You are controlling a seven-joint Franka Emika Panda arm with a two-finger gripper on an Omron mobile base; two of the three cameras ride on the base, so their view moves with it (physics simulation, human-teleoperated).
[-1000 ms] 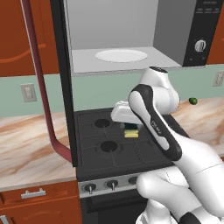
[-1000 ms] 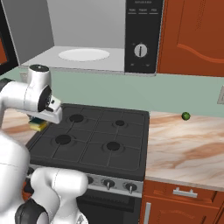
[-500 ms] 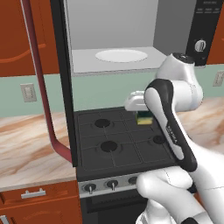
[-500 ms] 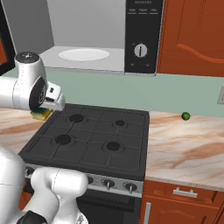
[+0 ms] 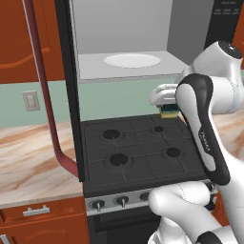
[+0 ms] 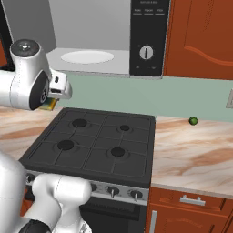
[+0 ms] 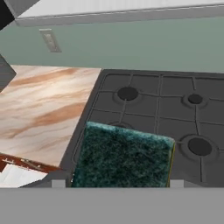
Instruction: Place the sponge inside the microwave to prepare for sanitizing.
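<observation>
The surface point(image 6: 195, 145) around me is marbled stone in cream and rust, running on both sides of a black stove point(image 6: 98, 143) with four round burners under a grid of grates and a row of knobs along its front edge. Behind it the wall point(image 6: 182, 98) is pale green, with a light switch plate point(image 5: 31, 101) on the left stretch. Cabinets point(image 6: 200, 38) of reddish-brown wood hang above and sit below the surface.

The microwave point(image 6: 148, 38) hangs over the stove with its door point(image 5: 69, 90) swung wide open, a long dark red handle bar point(image 5: 45, 95) curving down its edge. Inside, the cavity is plain grey with a flat white round plate point(image 5: 132, 60). Its black control panel carries a white round knob point(image 6: 145, 53).

My fingers point(image 5: 167, 101) are pinching the sponge point(image 7: 124, 157), which hangs in the air above the stove, below the microwave's open cavity. In the hand view its dark green scrub top looks coarse and fibrous, with a thin yellow strip along one side. In the base views my own arm hides most of it, so I see just a corner of yellow and green, and I cannot make out the fingertips themselves.

A tiny green ball point(image 6: 193, 120) sits on the surface right of the stove, near the wall.
</observation>
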